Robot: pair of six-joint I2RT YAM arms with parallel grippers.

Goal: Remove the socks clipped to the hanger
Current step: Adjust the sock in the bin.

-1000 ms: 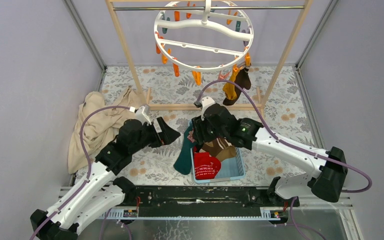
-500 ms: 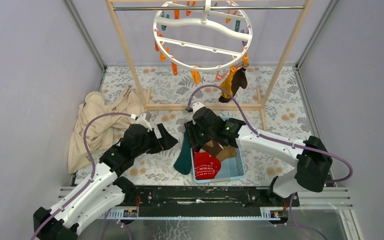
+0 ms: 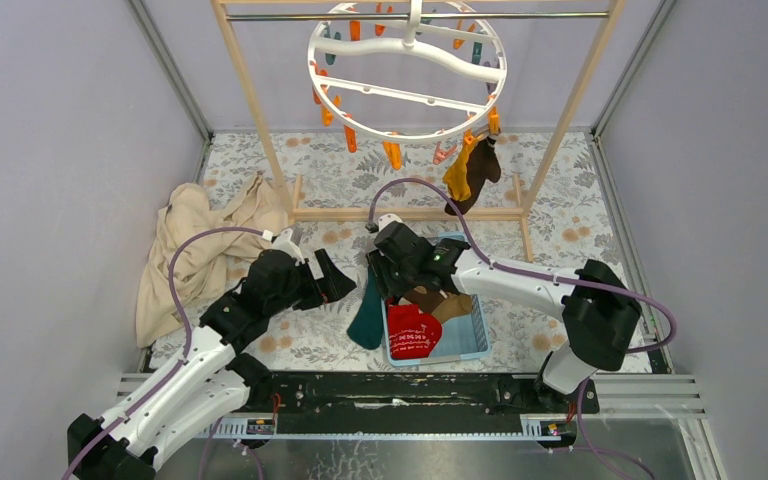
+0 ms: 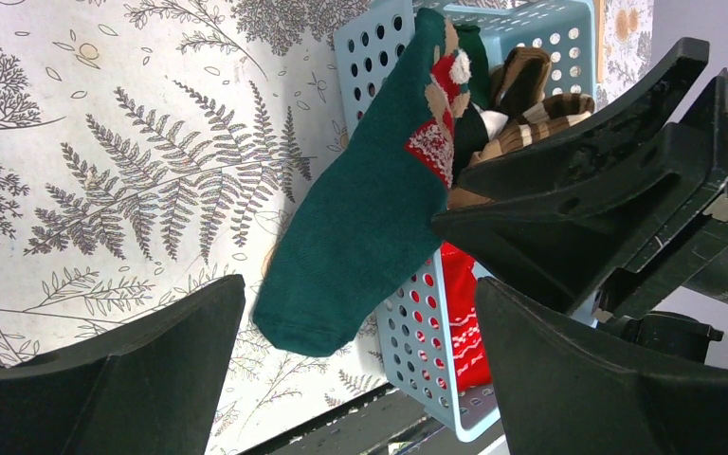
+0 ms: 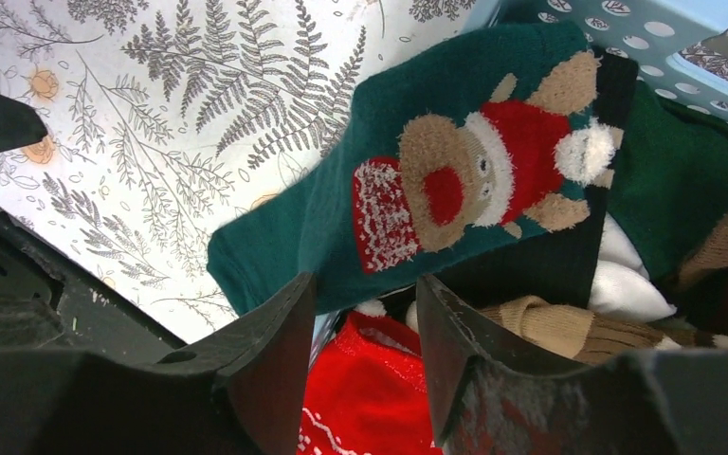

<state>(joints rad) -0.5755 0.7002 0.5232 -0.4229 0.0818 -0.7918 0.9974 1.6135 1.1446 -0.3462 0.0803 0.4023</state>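
The hanger (image 3: 407, 45) is seen from above with a mustard sock (image 3: 457, 172) and a brown sock (image 3: 482, 165) clipped on. At the left wrist, the left claw (image 4: 360, 282) is spread wide, empty, near a green reindeer sock (image 4: 360, 218) draped over the blue basket (image 4: 370, 47). At the right wrist, the right claw (image 5: 365, 284) is parted, empty.

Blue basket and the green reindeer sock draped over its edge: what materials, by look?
Basket: likely rigid moulded plastic, smooth light blue, regular round holes. Green sock: soft matte knit fabric, it sags over the rim; fuzzy reindeer patch. Fibre unclear.
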